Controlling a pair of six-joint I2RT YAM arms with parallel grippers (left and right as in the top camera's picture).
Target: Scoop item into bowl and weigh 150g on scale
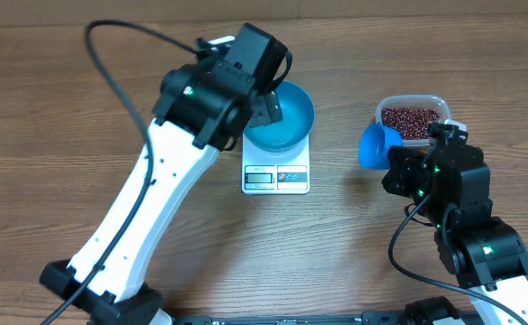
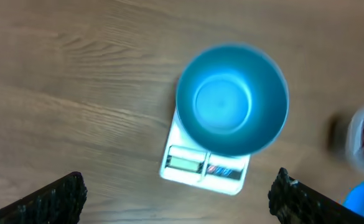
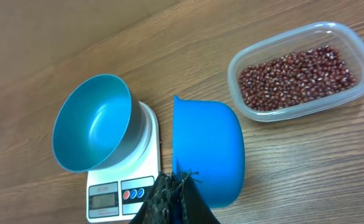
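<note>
The round, deep, bright blue plastic bowl (image 1: 291, 122) sits on the small flat white rectangular kitchen scale (image 1: 275, 178), near the middle of the wooden table (image 1: 65, 108). The bowl is about as wide as the scale and overhangs its rear and side edges. The front strip with the display remains uncovered. The bowl's inner surface shows bare blue.

The left gripper (image 2: 177, 183) hangs directly above the bowl and scale, fingers spread wide apart and holding nothing. Its two dark fingertips (image 2: 57, 196) frame the lower corners of the left wrist view, clear of the bowl rim on both sides. In the overhead view the left arm covers the left part of the bowl rim.

The small dark red-brown beans (image 1: 411, 119) lie in the clear rectangular plastic tub (image 1: 412, 98), well to the right of the scale, in a layer below the tub's rim.

The right gripper (image 3: 172, 198) has its fingers pressed together on the small blue plastic scoop (image 3: 206, 149); the handle itself is hidden. The scoop is held above the table, its rim turned toward the scale, between the scale and the tub. In the overhead view it overlaps the tub's near left corner. Bare wood separates the scoop from the scale, and open table extends in front of both.
</note>
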